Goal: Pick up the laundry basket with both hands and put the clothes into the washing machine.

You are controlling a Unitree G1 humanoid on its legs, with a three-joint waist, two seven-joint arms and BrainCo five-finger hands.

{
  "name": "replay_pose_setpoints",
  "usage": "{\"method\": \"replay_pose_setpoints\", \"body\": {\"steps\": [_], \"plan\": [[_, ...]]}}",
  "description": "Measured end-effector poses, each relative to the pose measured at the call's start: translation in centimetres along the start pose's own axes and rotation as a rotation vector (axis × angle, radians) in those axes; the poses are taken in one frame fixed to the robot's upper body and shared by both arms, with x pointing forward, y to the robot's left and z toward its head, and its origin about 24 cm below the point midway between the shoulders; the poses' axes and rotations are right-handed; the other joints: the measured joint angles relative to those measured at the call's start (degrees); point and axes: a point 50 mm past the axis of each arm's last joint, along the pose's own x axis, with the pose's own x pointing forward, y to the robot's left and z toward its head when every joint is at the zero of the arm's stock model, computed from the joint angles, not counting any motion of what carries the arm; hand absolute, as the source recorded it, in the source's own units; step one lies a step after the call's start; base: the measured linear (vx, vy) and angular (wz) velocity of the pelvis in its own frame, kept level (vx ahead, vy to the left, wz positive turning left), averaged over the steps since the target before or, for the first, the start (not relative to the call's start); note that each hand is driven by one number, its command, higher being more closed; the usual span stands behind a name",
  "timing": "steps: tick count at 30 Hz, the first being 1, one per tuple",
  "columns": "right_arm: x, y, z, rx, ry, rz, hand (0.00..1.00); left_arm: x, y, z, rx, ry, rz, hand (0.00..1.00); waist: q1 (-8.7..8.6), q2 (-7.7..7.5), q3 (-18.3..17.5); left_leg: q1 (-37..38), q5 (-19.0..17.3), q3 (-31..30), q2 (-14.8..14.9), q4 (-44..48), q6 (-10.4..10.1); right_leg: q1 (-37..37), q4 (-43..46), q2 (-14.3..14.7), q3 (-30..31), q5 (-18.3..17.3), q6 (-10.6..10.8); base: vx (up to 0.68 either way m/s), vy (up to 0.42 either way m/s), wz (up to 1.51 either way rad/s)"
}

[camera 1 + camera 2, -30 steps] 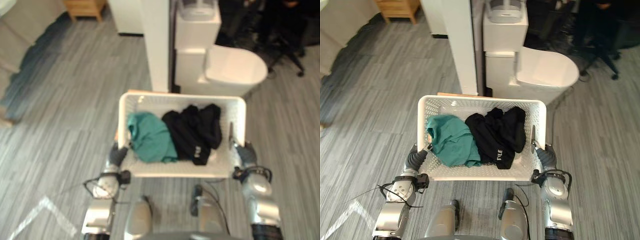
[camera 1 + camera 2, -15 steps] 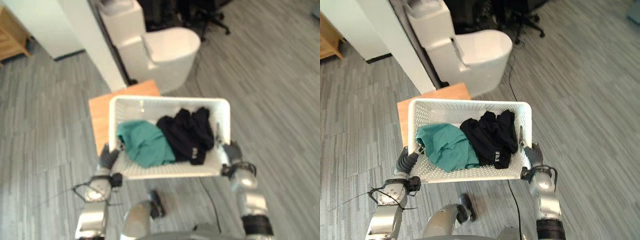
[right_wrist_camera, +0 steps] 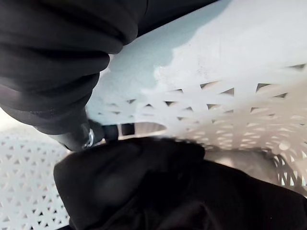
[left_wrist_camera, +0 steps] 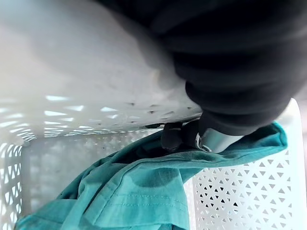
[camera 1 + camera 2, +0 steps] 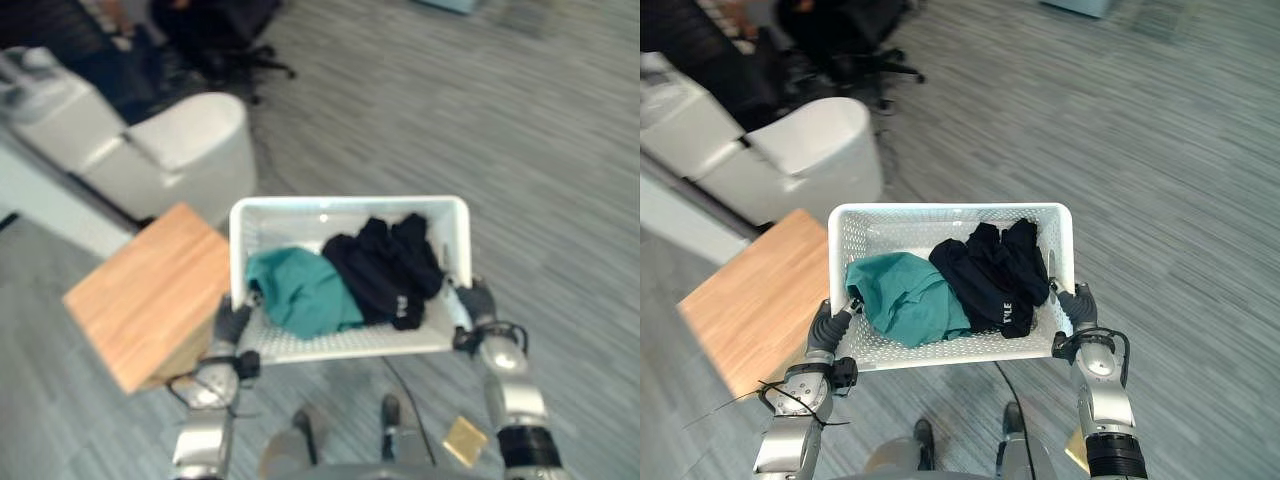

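Observation:
A white perforated laundry basket hangs in the air in front of me, level, gripped at its two short ends. A teal garment lies in its left half and a black garment in its right half. My left hand is shut on the basket's left handle, and its fingertips hook over the rim above the teal garment. My right hand is shut on the right handle, beside the black garment and the basket wall.
A low wooden tabletop stands just left of the basket. Behind it is a white rounded appliance, with a dark office chair farther back. A small tan square lies on the grey plank floor at lower right.
The camera has swung round to the right, so the white appliance and the wooden top now sit to the left. The basket stays held in both hands, clothes unmoved.

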Motion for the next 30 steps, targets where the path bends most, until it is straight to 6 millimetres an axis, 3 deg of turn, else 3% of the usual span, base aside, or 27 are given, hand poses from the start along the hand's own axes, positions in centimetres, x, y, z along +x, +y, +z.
{"method": "replay_pose_setpoints", "body": {"steps": [2, 3, 6, 9, 10, 11, 12, 15, 16, 17, 18, 19, 20, 21, 22, 23, 25, 27, 28, 29, 30], "plan": [[-0.2, 0.3, -0.4, 0.009, 0.018, -0.003, 1.00, 0.1, 0.3, -0.3, 0.011, 0.014, 0.005, 1.00, 0.15, -1.44, 0.5, 2.2, -0.4, 5.4, 0.5, 0.0, 0.7, 0.2, -2.0, -1.4, -3.3, 1.0, 0.0, -0.17, 0.051, -1.29], [-0.5, 0.7, -0.8, 0.025, 0.031, -0.001, 1.00, 0.1, 0.7, -0.5, 0.029, 0.020, 0.009, 1.00, 0.08, -2.35, 0.6, 3.5, -0.9, 8.4, 0.1, 0.2, 1.5, 0.9, -2.4, -3.9, -10.4, -2.2, -3.4, -0.17, 0.019, -1.15], [-0.6, 1.4, -1.1, 0.033, 0.044, 0.001, 1.00, 0.2, 1.5, -0.4, 0.044, 0.018, 0.027, 1.00, -1.12, -2.48, 0.5, 5.0, -2.0, 13.1, 0.3, 1.1, 0.8, -0.4, 1.9, -8.4, -19.3, -2.5, -4.2, -0.12, -0.016, -0.92], [-0.6, 1.3, -1.1, 0.025, 0.044, 0.000, 1.00, 0.2, 1.4, -0.4, 0.039, 0.017, 0.012, 1.00, -1.56, -1.31, 0.2, 5.7, -3.1, 15.0, 1.6, 2.1, -0.3, 0.1, -0.7, -5.7, -19.2, -2.7, -4.5, -0.06, -0.082, -0.69], [-0.5, 1.3, -0.9, 0.025, 0.038, 0.000, 1.00, 0.2, 1.4, -0.3, 0.032, 0.015, 0.017, 1.00, -0.91, -0.63, -0.1, 6.8, -3.0, 17.1, 3.0, -0.5, -0.5, 0.3, -1.4, -5.7, -24.1, -6.5, -2.9, -0.01, -0.097, -0.91], [-0.3, 1.4, -0.7, 0.026, 0.031, 0.004, 1.00, 0.2, 1.4, -0.3, 0.028, 0.012, 0.022, 1.00, -0.82, -0.28, -0.2, 6.8, -2.8, 18.2, 4.0, -0.7, -0.7, 0.0, 0.5, -6.4, -26.2, -6.5, -4.0, 0.02, -0.095, -1.00], [-0.2, 1.6, -0.7, 0.025, 0.029, 0.005, 1.00, 0.2, 1.6, -0.2, 0.024, 0.012, 0.030, 1.00, -0.93, -1.57, -0.5, 7.8, -3.8, 20.2, 4.0, 0.5, -2.0, 0.4, 4.5, -9.5, -31.3, -6.4, -4.9, 0.05, -0.088, -0.83], [0.0, 2.1, -0.7, 0.014, 0.036, 0.017, 1.00, 0.2, 1.9, -0.4, 0.021, 0.023, 0.046, 1.00, 0.02, -0.34, -0.6, 9.0, -5.5, 23.2, 9.3, 6.8, -4.3, 1.7, 3.8, -4.9, -28.7, -7.3, -6.0, 0.14, -0.099, -0.86], [0.2, 2.7, -0.8, 0.006, 0.041, 0.031, 1.00, 0.0, 2.5, -0.6, 0.023, 0.033, 0.069, 1.00, 0.68, -0.51, -0.6, 8.4, -5.9, 22.5, 13.4, 14.6, -4.2, 2.5, 3.8, -2.4, -26.8, -8.0, -6.9, 0.28, -0.196, -1.10], [0.3, 3.4, -0.8, -0.007, 0.041, 0.050, 1.00, -0.4, 3.1, -1.1, 0.023, 0.052, 0.097, 1.00, 1.10, -0.24, -0.5, 6.2, -5.4, 19.8, 17.9, 25.4, 2.9, 4.4, 3.3, 0.4, -25.1, -8.6, -7.8, 0.28, -0.212, -1.10], [0.3, 3.6, -0.8, -0.011, 0.042, 0.053, 1.00, -0.5, 3.3, -1.2, 0.023, 0.057, 0.103, 1.00, 1.37, 0.00, -0.3, 4.1, -3.7, 17.2, 19.8, 31.4, 7.8, 5.8, 2.4, 1.6, -24.5, -8.9, -8.1, 0.32, -0.252, -0.87], [0.2, 3.7, -1.0, -0.022, 0.048, 0.052, 1.00, -0.6, 3.3, -1.4, 0.021, 0.064, 0.108, 1.00, 2.14, 0.30, 0.0, -1.3, 0.5, 9.7, 21.6, 41.8, 12.9, 8.9, 1.0, 3.4, -23.4, -9.9, -9.0, 0.30, -0.122, -0.52], [0.2, 3.5, -0.9, -0.047, 0.043, 0.034, 1.00, -0.7, 3.2, -1.5, 0.018, 0.069, 0.111, 1.00, 2.11, 0.31, 0.3, -6.3, -1.8, 3.3, 19.5, 49.0, 9.4, 11.0, 0.4, 3.8, -22.4, -10.9, -9.0, 0.31, -0.083, -0.40], [0.2, 3.4, -0.8, -0.056, 0.041, 0.026, 1.00, -0.8, 3.1, -1.5, 0.014, 0.069, 0.112, 1.00, 2.12, 0.05, 0.5, -8.5, -2.8, 1.6, 17.7, 50.6, 8.5, 12.0, -0.2, 3.9, -21.9, -11.2, -9.1, 0.34, -0.037, -0.26], [0.3, 3.3, -0.7, -0.061, 0.034, 0.024, 1.00, -0.8, 3.0, -1.5, 0.008, 0.070, 0.115, 1.00, 2.44, -0.44, 0.7, -12.1, -4.3, -0.2, 13.7, 49.7, 7.5, 14.0, -1.9, 3.8, -21.0, -11.4, -9.2, 0.34, -0.022, -0.40], [0.4, 3.4, -0.4, -0.064, 0.024, 0.026, 1.00, -0.7, 3.0, -1.4, 0.006, 0.066, 0.117, 1.00, 3.45, -0.87, 0.9, -14.7, -5.6, -0.6, 9.9, 44.3, 6.4, 15.3, -3.2, 3.8, -19.7, -11.5, -8.9, 0.34, -0.005, -0.45], [0.7, 3.7, 0.1, -0.060, 0.008, 0.027, 1.00, -0.7, 3.0, -1.2, -0.001, 0.055, 0.132, 1.00, 3.58, -1.14, 1.1, -18.5, -5.5, -0.6, 6.4, 32.5, 5.6, 16.8, -4.7, 3.8, -19.0, -12.2, -7.8, 0.35, 0.039, -0.28], [0.9, 3.8, 0.5, -0.059, -0.006, 0.024, 1.00, -0.8, 3.0, -0.8, -0.009, 0.038, 0.143, 1.00, 3.79, -1.35, 1.2, -20.4, -3.2, -0.2, 5.0, 18.5, 2.1, 18.6, -5.5, 3.7, -18.4, -13.1, -5.3, 0.47, 0.084, -0.16], [1.0, 3.7, 0.7, -0.059, -0.016, 0.022, 1.00, -0.8, 2.9, -0.5, -0.014, 0.028, 0.146, 1.00, 4.52, -1.49, 1.3, -19.6, -1.0, -0.4, 4.5, 8.6, -0.7, 20.0, -5.7, 3.4, -17.6, -14.2, -3.5, 0.50, 0.128, -0.35], [1.1, 3.7, 0.9, -0.051, -0.022, 0.022, 1.00, -0.9, 2.9, -0.3, -0.018, 0.017, 0.147, 1.00, 5.39, -2.17, 1.6, -19.2, 3.7, -0.8, 4.0, 6.1, -1.0, 21.8, -5.7, 2.7, -16.5, -15.5, -1.4, 0.53, 0.156, -0.37], [1.1, 3.8, 0.9, -0.044, -0.023, 0.024, 1.00, -0.9, 2.9, -0.2, -0.019, 0.014, 0.148, 1.00, 5.80, -2.67, 1.6, -18.9, 5.8, -0.8, 3.3, 6.9, 0.1, 22.4, -5.3, 1.9, -16.2, -16.3, -0.3, 0.49, 0.191, -0.31]]}}
